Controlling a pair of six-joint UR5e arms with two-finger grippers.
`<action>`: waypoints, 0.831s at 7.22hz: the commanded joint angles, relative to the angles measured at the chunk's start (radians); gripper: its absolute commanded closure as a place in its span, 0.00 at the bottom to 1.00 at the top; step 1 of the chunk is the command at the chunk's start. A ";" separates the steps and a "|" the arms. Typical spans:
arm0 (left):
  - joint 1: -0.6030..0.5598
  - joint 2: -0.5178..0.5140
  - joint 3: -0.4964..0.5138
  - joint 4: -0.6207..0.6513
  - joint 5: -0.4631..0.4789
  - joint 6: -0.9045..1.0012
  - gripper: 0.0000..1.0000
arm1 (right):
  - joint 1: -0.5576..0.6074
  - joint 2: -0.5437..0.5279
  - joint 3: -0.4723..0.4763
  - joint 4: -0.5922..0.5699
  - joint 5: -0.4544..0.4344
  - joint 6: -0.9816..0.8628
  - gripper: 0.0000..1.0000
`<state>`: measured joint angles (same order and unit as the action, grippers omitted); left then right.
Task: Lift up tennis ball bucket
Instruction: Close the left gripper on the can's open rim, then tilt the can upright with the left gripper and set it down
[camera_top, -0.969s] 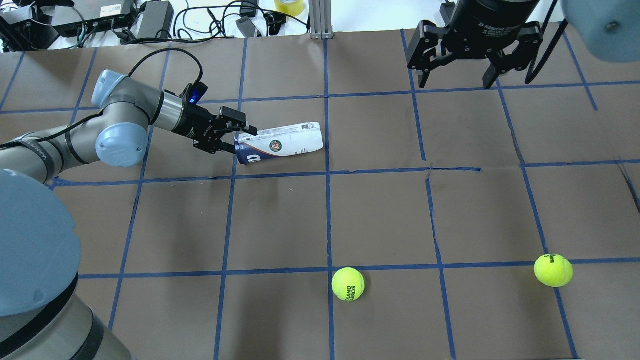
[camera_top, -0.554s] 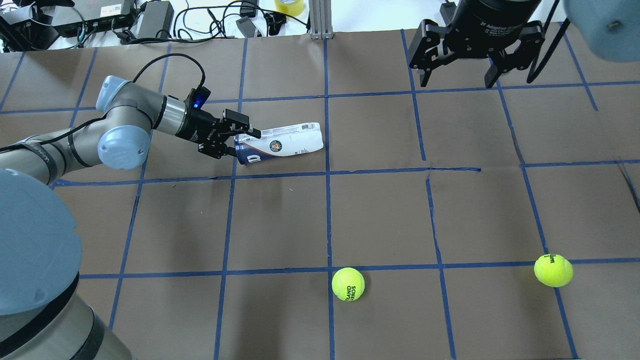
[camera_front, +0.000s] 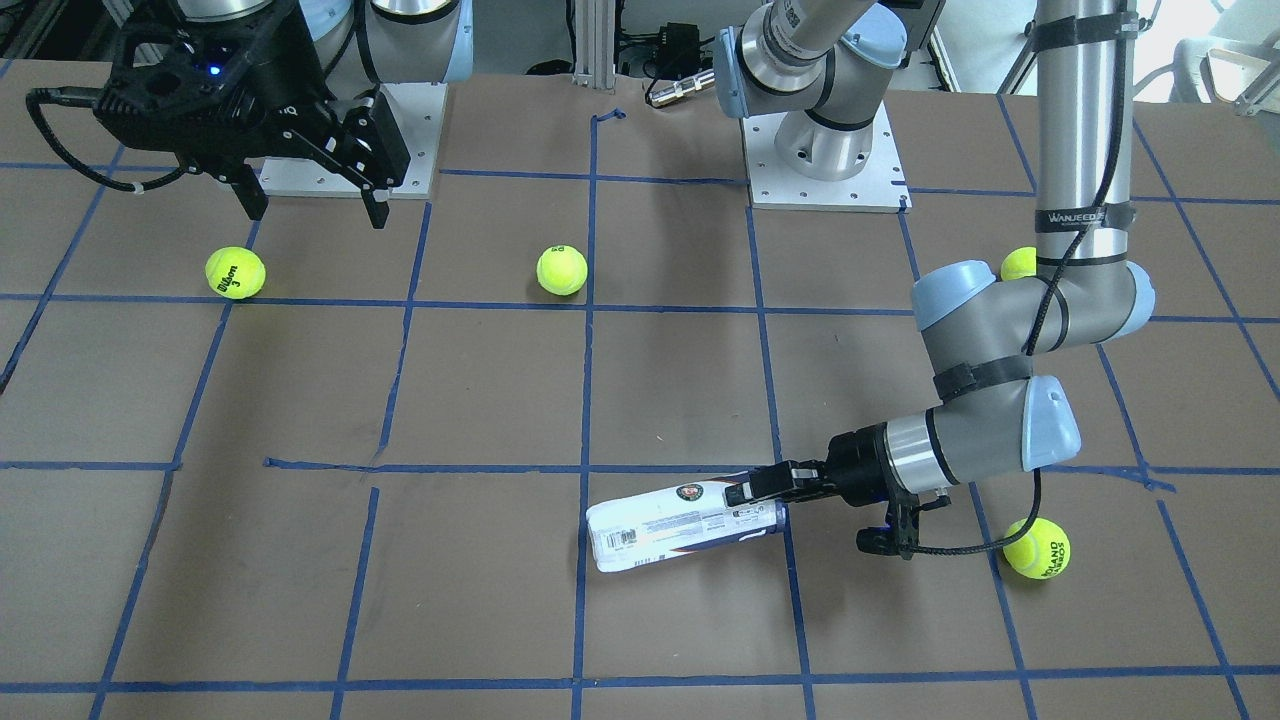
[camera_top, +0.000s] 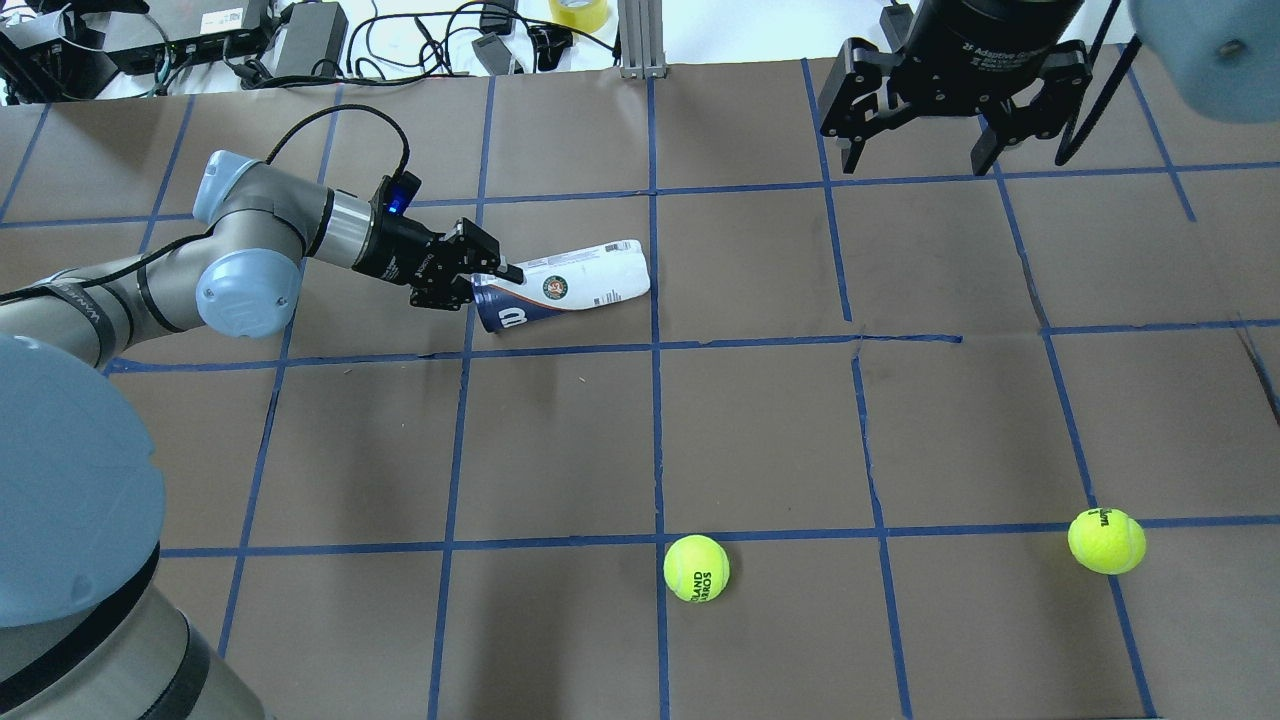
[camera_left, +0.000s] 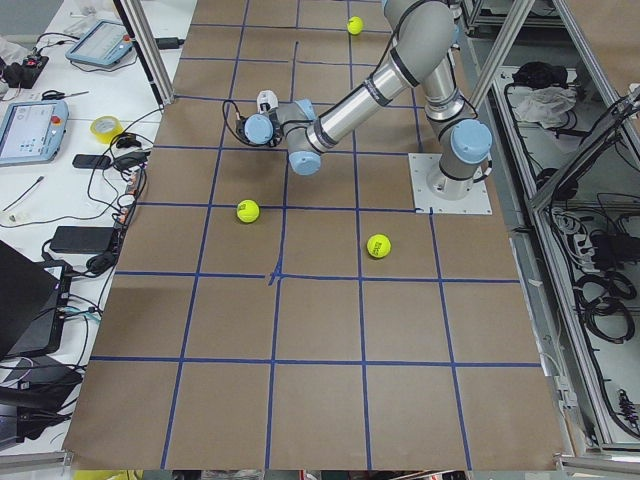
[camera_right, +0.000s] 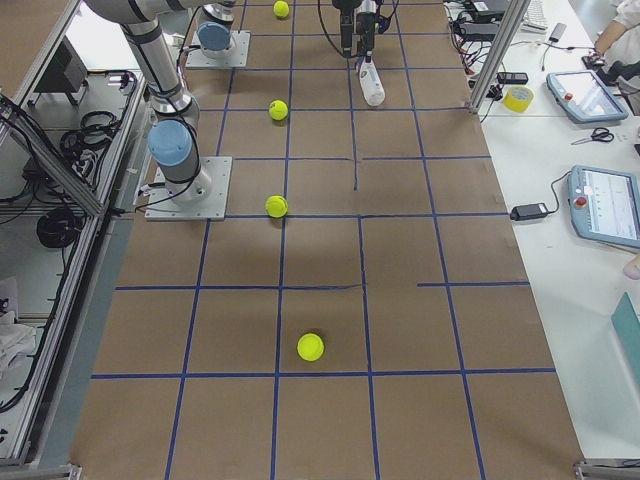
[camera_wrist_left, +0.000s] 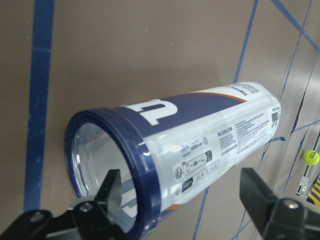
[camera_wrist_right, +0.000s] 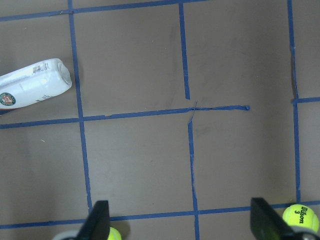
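Note:
The tennis ball bucket (camera_top: 570, 288) is a clear tube with a white and dark-blue label. It lies on its side on the brown table, open blue rim toward my left arm. It also shows in the front view (camera_front: 680, 522) and the left wrist view (camera_wrist_left: 200, 145). My left gripper (camera_top: 487, 283) is open at the tube's mouth. In the left wrist view, one finger (camera_wrist_left: 107, 192) sits inside the opening and the other finger (camera_wrist_left: 260, 197) stands outside the wall, well apart from it. My right gripper (camera_top: 918, 120) is open and empty, high over the far right of the table.
Yellow-green tennis balls lie on the table: one near the front centre (camera_top: 696, 568), one at the front right (camera_top: 1106, 541), and two near my left arm (camera_front: 1036, 548) (camera_front: 1018, 263). Cables and power bricks (camera_top: 300, 40) lie beyond the table's far edge.
My left gripper has rolled at the wrist and pushed a little further onto the tube's rim. The tube has turned slightly. The right gripper has hardly moved.

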<state>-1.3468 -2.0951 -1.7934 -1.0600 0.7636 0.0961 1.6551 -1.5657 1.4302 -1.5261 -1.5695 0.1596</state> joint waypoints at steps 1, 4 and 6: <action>-0.003 0.026 0.057 0.003 0.006 -0.144 1.00 | 0.000 0.000 -0.001 0.001 -0.001 -0.002 0.00; -0.073 0.085 0.234 -0.017 0.115 -0.347 1.00 | 0.000 0.000 -0.001 0.001 0.000 0.000 0.00; -0.176 0.095 0.331 -0.060 0.338 -0.368 1.00 | 0.000 0.001 0.001 -0.002 0.002 -0.002 0.00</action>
<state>-1.4612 -2.0098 -1.5194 -1.0914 0.9787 -0.2560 1.6551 -1.5660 1.4301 -1.5257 -1.5695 0.1584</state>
